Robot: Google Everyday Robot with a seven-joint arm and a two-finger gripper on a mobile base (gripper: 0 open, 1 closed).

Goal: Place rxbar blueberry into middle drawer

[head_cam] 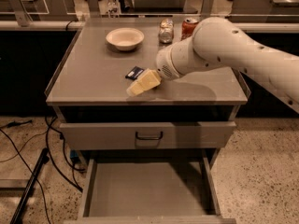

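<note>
Snack bar [135, 72] lies just past your gripper [135, 88], twd the bowl [124, 38], partly hidden by it. Gripper open or closed: can't tell. Drawer [145, 190] open below.

Speckled terrazzo floor [261, 171], black cables [58, 164] at left — dark counters [23, 69] behind, dimly lit

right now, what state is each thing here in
rxbar: lying flat on the cabinet top, not in a drawer
middle drawer: pulled open
handle drawer: shut
bowl: upright
red can: upright
claw: low over the top, right beside the rxbar
</note>
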